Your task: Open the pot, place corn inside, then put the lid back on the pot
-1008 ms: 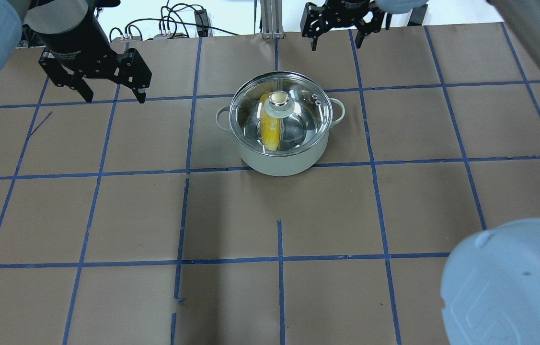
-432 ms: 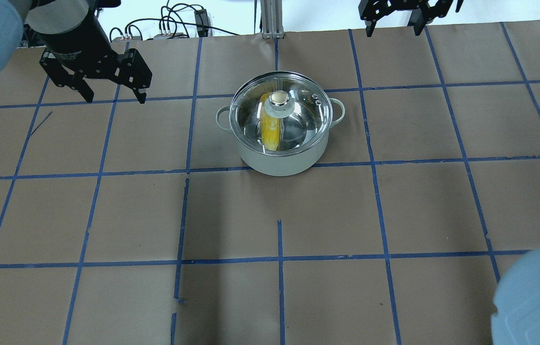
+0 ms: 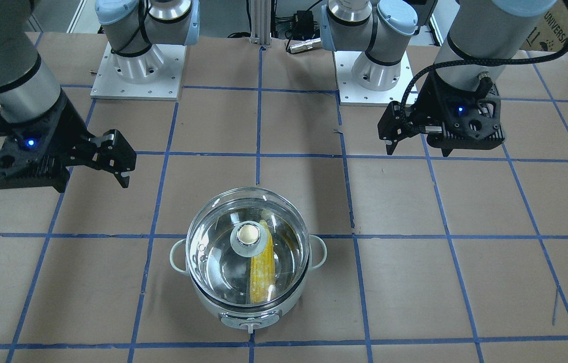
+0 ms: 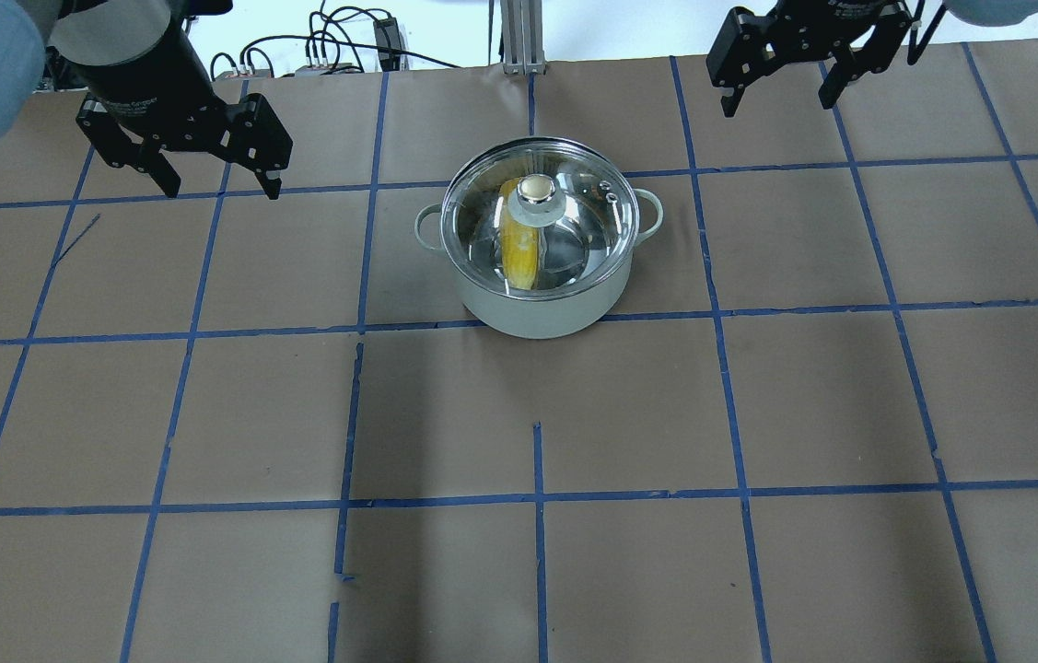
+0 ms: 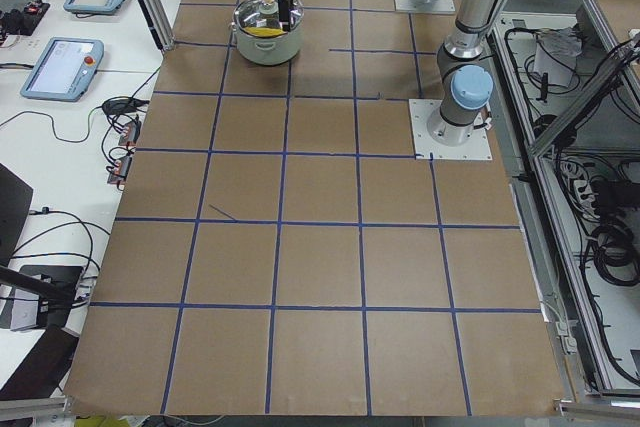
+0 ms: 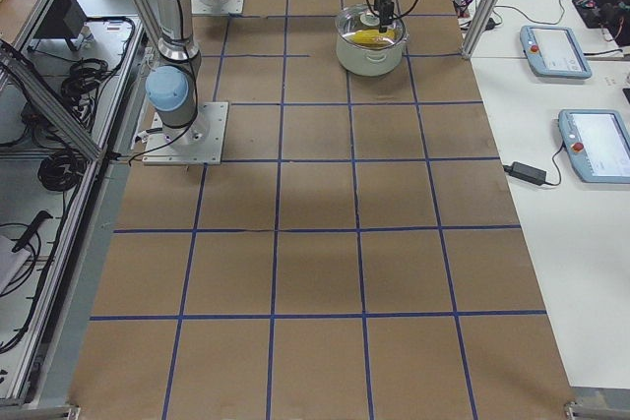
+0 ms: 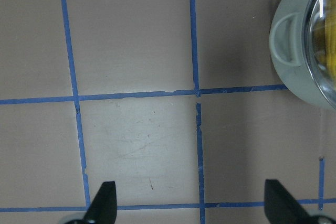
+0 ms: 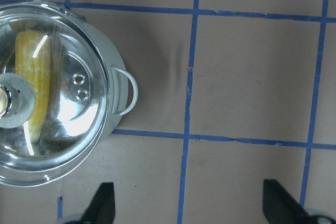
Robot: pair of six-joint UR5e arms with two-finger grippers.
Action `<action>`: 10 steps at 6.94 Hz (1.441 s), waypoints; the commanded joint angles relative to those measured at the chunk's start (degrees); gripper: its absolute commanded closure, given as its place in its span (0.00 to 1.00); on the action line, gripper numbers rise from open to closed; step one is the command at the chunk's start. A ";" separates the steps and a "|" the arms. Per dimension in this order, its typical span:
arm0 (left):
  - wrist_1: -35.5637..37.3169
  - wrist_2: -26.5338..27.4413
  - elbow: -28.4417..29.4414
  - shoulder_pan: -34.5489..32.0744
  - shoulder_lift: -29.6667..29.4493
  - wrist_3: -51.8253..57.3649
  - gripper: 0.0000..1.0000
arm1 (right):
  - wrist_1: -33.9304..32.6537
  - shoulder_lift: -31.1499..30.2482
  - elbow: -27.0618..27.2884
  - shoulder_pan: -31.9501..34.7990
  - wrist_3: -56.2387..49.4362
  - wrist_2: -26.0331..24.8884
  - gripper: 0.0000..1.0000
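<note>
The pot point(image 4: 537, 318) stands at the table's middle back with the glass lid point(image 4: 583, 230) seated on it. The yellow corn point(image 4: 519, 247) lies inside, under the lid, beside the knob. My left gripper point(image 4: 224, 189) is open and empty, hovering left of the pot, well apart from it. My right gripper point(image 4: 776, 103) is open and empty, back right of the pot. The left wrist view shows the pot's side handle point(image 7: 286, 40) at its right edge. The right wrist view shows the lid point(image 8: 79, 108) and the corn point(image 8: 32, 87) at its left.
The table is brown paper with a blue tape grid point(image 4: 537, 502). Cables point(image 4: 334, 46) and a metal post point(image 4: 519, 37) lie beyond the far edge. The two arm bases point(image 3: 137, 65) stand on white plates on the robot's side.
My right gripper has moved right, away from above the pot's back, and its elbow has left the overhead view. The left arm, pot, lid and corn have not moved.
</note>
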 commanded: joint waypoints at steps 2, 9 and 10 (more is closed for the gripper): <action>0.07 -0.07 0.00 0.00 0.00 0.00 0.00 | -2.14 -10.53 10.99 1.24 -0.09 0.36 0.00; 0.07 -0.07 0.00 0.00 0.09 0.00 0.00 | 1.19 -10.56 11.38 1.33 0.70 -3.40 0.00; 0.15 -0.16 0.09 0.00 0.00 0.00 0.00 | 1.19 -10.56 11.20 1.24 0.53 -4.64 0.00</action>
